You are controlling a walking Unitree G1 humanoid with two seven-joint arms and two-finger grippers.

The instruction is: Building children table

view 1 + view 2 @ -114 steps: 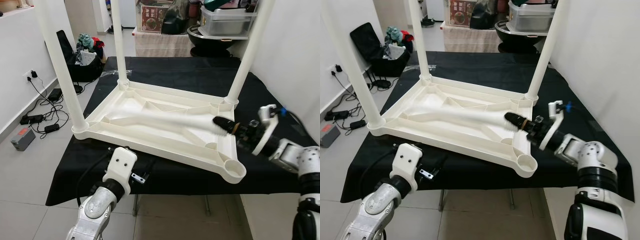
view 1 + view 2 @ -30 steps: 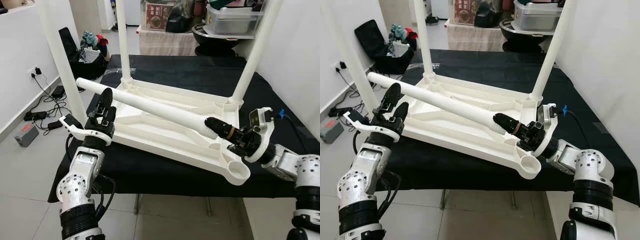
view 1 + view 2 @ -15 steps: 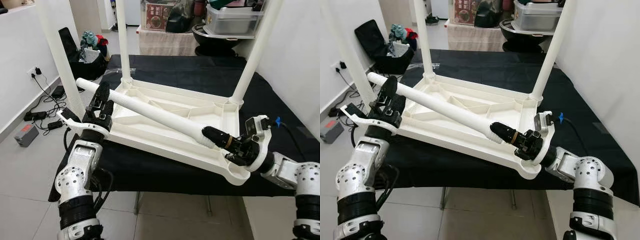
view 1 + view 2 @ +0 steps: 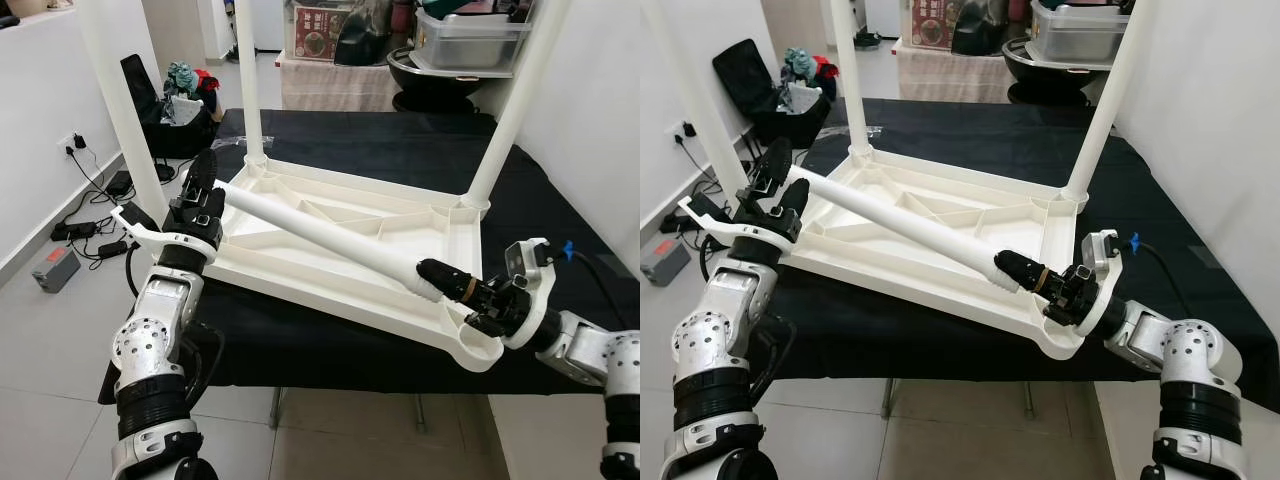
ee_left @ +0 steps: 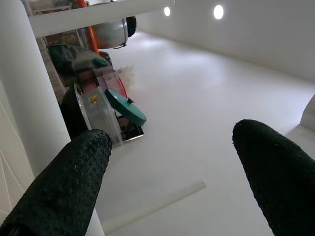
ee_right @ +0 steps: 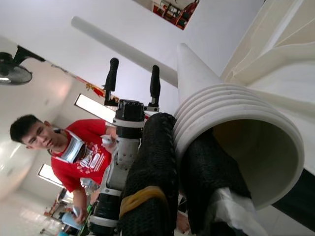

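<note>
The right gripper (image 4: 447, 281) was clamped on the threaded end of the loose table leg (image 4: 320, 232), one finger inside the open tube and one outside, just above the empty corner socket (image 4: 477, 345) at the near right edge of the upturned white tabletop (image 4: 330, 245). The leg slanted across the tabletop toward the far left. There the left gripper (image 4: 203, 190) stood beside the leg's far end, its fingers (image 5: 74, 184) apart and holding nothing. The tabletop rested on a black-covered table (image 4: 400, 150), its near right corner close to the cloth's front edge. Three fitted legs (image 4: 505, 120) stood upright at the other corners. Cables (image 4: 85, 235) lay on the floor to the left.
</note>
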